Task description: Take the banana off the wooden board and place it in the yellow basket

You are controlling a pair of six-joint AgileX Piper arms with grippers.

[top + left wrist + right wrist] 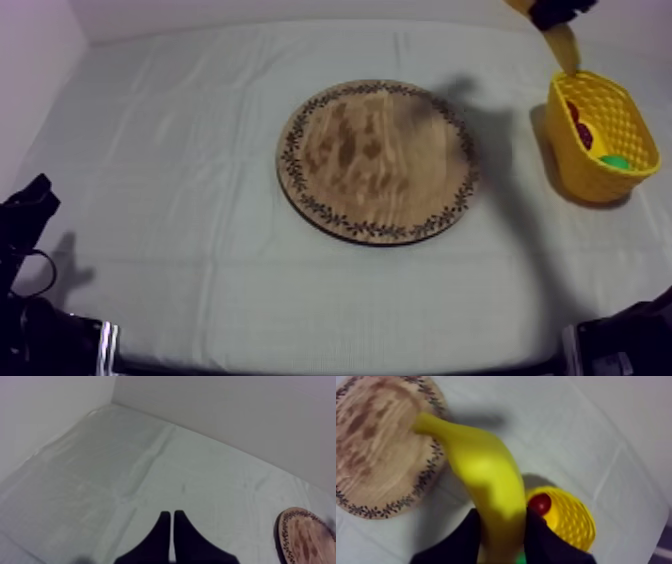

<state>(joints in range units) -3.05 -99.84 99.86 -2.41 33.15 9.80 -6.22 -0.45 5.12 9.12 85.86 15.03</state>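
Banana: up in the air! The banana [486, 481] is clear of the wooden board, hanging on a slant with its free end pointing back towards the board's rim.
Right gripper: the right gripper [503, 518] is clenched round the banana, one black finger on each side of the fruit's thick end.
From above: gripper and banana sit high at the far right of the table, the banana's lower tip close over the far rim of the basket.
Yellow basket: the yellow basket [585, 165] stands at the right side of the table, well apart from the board.
In the basket: a small red fruit [540, 504] lies inside, with something green [615, 160] beside it; what kind, I can't tell.
Wooden board: the round wooden board [378, 160] with its patterned rim lies mid-table on the grey-white cloth [180, 150].
Left gripper: the left gripper [172, 521] is low at the left side, fingers pressed together in a narrow wedge, grasping nothing, over bare cloth.
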